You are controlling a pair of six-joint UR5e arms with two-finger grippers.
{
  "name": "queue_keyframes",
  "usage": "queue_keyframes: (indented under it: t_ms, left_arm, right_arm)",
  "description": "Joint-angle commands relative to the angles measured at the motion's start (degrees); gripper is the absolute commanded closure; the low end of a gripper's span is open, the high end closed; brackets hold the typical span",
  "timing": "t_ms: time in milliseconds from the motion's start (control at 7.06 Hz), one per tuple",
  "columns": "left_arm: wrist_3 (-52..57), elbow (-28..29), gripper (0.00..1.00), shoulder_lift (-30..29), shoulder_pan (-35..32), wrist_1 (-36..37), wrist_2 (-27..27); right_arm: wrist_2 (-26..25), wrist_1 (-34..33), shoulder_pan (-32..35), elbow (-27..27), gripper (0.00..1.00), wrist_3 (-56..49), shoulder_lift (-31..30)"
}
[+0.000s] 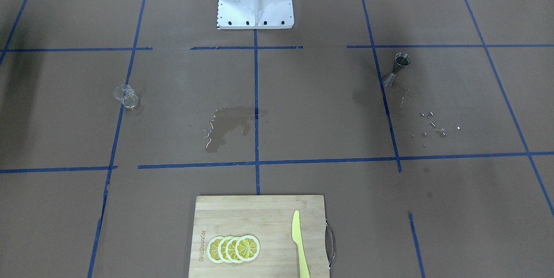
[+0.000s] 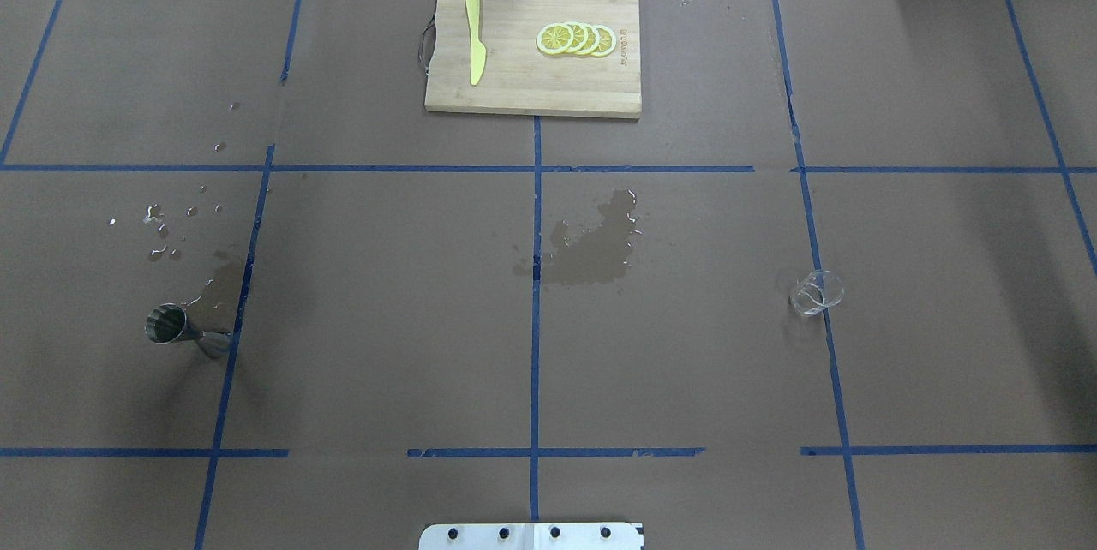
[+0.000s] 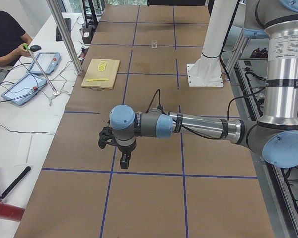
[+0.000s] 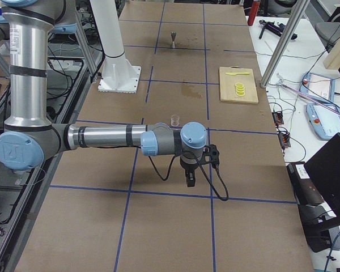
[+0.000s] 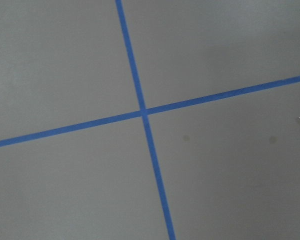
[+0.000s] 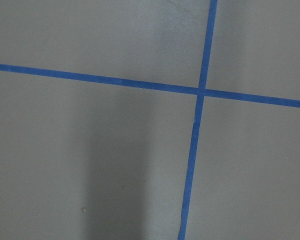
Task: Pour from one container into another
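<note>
Small steel double-cone jigger (image 2: 176, 329) upright on robot's left, small clear glass cup (image 2: 816, 291) upright well apart on its right, wet patch (image 2: 600, 246) between; left gripper (image 3: 124, 160) and right gripper (image 4: 191, 180) hover clear of both, finger state impossible to tell; suggest gripping jigger at waist, kept level.

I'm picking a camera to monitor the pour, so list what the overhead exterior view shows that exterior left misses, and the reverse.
Only overhead exterior: the metal jigger and the scattered droplets near it. Only exterior left: the left gripper hanging above the table, and a person at the side table. Both: the clear glass, and the cutting board with its lemon slices and yellow knife.
</note>
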Motion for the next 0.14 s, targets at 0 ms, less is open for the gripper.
queue_keyframes:
  t_ms: [0]
  left_arm:
    - [-0.08, -0.21, 0.0, -0.02, -0.01, -0.06, -0.04]
  right_arm:
    - [-0.03, 0.0, 0.0, -0.04, 0.0, -0.02, -0.03]
